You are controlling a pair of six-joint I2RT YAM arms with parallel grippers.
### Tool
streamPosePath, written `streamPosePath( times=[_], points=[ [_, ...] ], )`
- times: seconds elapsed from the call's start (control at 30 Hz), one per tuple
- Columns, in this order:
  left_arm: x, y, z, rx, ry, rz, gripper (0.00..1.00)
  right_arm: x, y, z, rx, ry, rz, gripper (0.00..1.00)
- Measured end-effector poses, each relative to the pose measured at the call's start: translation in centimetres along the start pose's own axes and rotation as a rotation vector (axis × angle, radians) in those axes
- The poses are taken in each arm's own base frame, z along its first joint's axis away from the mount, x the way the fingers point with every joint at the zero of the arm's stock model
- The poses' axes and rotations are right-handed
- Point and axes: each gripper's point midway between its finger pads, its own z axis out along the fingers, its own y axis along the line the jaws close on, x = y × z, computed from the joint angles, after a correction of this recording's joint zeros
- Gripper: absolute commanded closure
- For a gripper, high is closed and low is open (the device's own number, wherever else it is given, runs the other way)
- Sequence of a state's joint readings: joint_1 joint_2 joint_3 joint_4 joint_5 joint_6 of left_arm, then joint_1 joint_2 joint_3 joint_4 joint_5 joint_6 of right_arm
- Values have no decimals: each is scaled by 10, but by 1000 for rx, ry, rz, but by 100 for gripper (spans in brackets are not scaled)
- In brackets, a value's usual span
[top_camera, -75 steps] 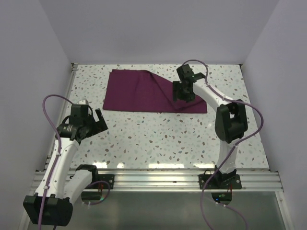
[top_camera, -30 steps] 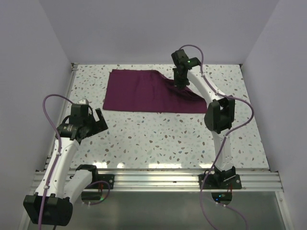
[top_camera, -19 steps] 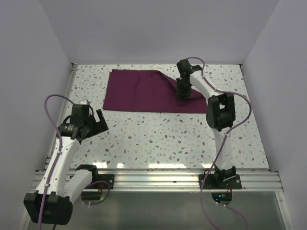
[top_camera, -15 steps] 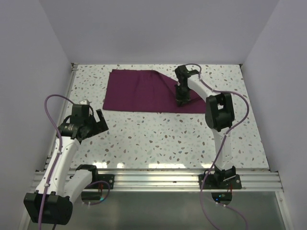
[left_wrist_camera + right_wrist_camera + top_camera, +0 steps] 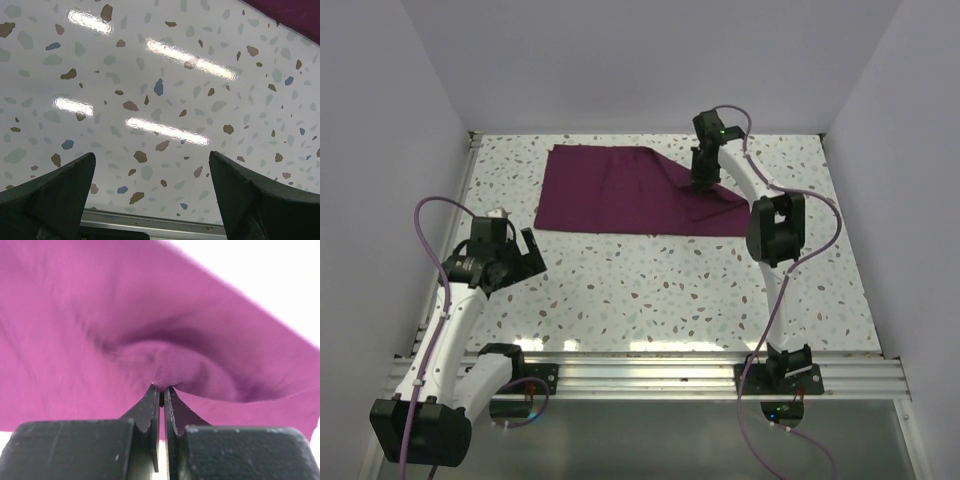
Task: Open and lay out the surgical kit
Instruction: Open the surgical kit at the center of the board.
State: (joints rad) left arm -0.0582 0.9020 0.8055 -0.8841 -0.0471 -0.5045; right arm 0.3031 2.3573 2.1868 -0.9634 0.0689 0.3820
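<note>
Right gripper (image 5: 161,390) pinched tight on a raised fold of maroon cloth wrap (image 5: 610,190), left gripper (image 5: 150,200) spread wide, empty, above speckled table (image 5: 650,280)

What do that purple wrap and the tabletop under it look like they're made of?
The dark purple cloth wrap looks like thin woven fabric with a matte finish: a fine weave shows and it puckers softly where the right gripper pinches it. The white speckled tabletop looks like hard, glossy terrazzo-pattern laminate or stone, since it mirrors the ceiling lights; which one is unclear.
</note>
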Motion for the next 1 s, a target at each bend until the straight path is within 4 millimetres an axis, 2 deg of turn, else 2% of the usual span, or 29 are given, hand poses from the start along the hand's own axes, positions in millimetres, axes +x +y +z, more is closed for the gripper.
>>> streamPosePath(
  times=[0.1, 0.23, 0.27, 0.3, 0.33, 0.37, 0.47, 0.53, 0.67, 0.73, 0.83, 0.93, 1.0],
  points=[
    [0, 0, 0, 0, 0, 0, 0, -27, -16, 3, 23, -55, 53, 100],
    [0, -1, 0, 5, 2, 0, 0, -69, -50, 8, 69, -160, 161, 100],
    [1, -1, 0, 7, 4, 0, 0, -78, -59, 9, 80, -185, 187, 90],
    [1, -2, 0, 9, 7, 1, 0, -86, -68, 9, 91, -210, 212, 73],
    [2, -2, 1, 12, 9, 1, 0, -93, -76, 9, 97, -233, 237, 50],
    [2, -2, 1, 13, 13, 1, 0, -101, -84, 9, 106, -259, 263, 2],
    [3, -3, 2, 15, 20, 2, 0, -118, -99, 6, 119, -315, 297, 2],
    [3, -3, 2, 16, 22, 4, 0, -125, -101, 6, 120, -342, 308, 1],
    [3, -4, 2, 18, 22, 5, 0, -118, -93, 11, 106, -340, 306, 2],
    [3, -3, 2, 19, 22, 8, 0, -97, -90, 16, 97, -285, 296, 4],
    [3, -3, 2, 20, 19, 11, 0, -51, -83, 14, 79, -188, 270, 7],
    [2, -4, 1, 23, 14, 11, 0, -11, -73, -1, 58, -127, 229, 11],
    [2, -4, 0, 24, 12, 11, 0, 7, -63, -13, 37, -114, 198, 14]
  ],
)
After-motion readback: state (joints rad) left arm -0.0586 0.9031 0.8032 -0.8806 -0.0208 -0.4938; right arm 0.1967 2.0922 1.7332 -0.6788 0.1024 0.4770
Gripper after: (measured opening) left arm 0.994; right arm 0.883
